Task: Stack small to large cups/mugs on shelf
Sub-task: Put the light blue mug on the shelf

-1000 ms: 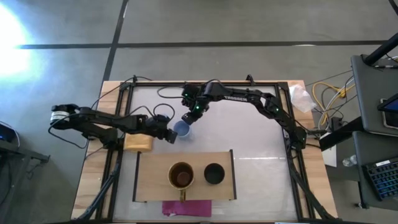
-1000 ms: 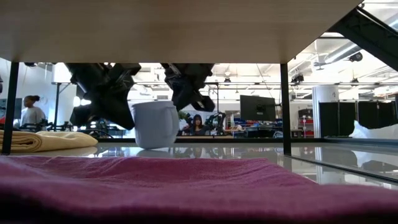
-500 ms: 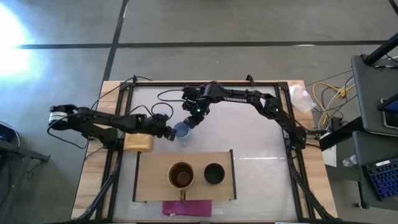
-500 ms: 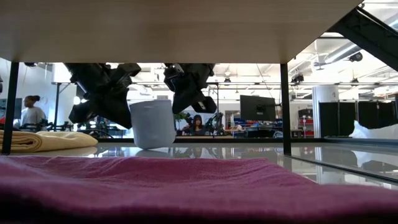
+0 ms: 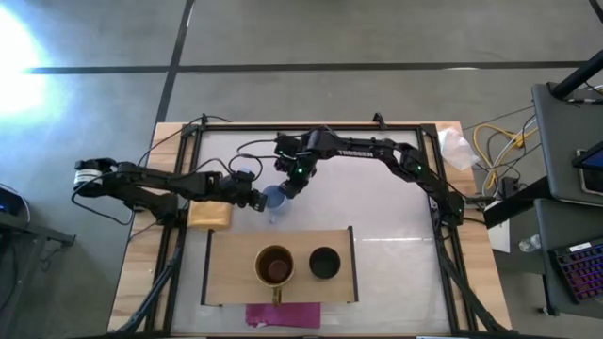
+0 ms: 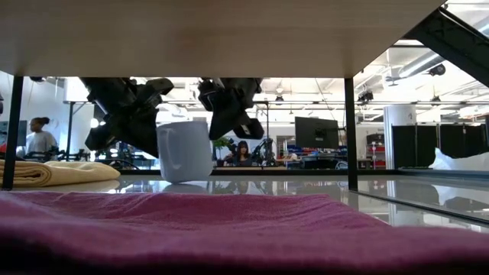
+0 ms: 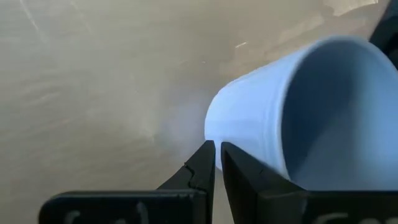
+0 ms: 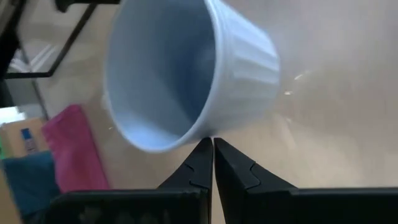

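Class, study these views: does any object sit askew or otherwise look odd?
Yes. The pale blue mug leans slightly on the glass table behind the shelf, nudged between the left gripper and right gripper, both shut.

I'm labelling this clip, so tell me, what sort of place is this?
Probably a robotics lab or open workshop: two arms work over a framed test table, a keyboard and loose cables sit on a desk beside it, and monitors fill the room behind.

Grey concrete floor (image 5: 377,38) with dark seams; a bright glare (image 5: 19,56) at one corner; monitors (image 6: 316,131) beyond.
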Tool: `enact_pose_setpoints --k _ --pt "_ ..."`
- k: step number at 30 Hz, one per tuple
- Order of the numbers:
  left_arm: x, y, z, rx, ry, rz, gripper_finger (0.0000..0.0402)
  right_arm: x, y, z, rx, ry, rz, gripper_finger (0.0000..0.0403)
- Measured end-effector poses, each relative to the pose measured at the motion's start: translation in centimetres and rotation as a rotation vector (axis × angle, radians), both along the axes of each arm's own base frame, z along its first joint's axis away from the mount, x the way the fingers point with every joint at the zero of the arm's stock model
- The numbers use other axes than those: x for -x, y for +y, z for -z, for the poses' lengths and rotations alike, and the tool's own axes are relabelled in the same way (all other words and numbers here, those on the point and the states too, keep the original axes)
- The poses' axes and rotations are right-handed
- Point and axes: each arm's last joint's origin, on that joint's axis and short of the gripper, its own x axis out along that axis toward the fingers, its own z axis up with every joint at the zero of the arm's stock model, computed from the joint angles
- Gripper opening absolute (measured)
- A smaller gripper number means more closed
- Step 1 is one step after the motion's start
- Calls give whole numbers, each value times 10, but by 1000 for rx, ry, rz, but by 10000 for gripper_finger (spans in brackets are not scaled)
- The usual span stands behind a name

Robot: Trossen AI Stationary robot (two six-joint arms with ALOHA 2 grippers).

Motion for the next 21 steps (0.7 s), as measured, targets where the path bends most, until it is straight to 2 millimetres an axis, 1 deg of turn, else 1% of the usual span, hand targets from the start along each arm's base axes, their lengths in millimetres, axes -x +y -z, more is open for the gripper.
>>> enact_pose_setpoints --k 7,21 --pt "0 -1 -4 13 -17 16 16 4 -7 2 63 46 28 9" --pt "2 0 -6 -23 -10 29 16 5 -5 2 20 45 15 9"
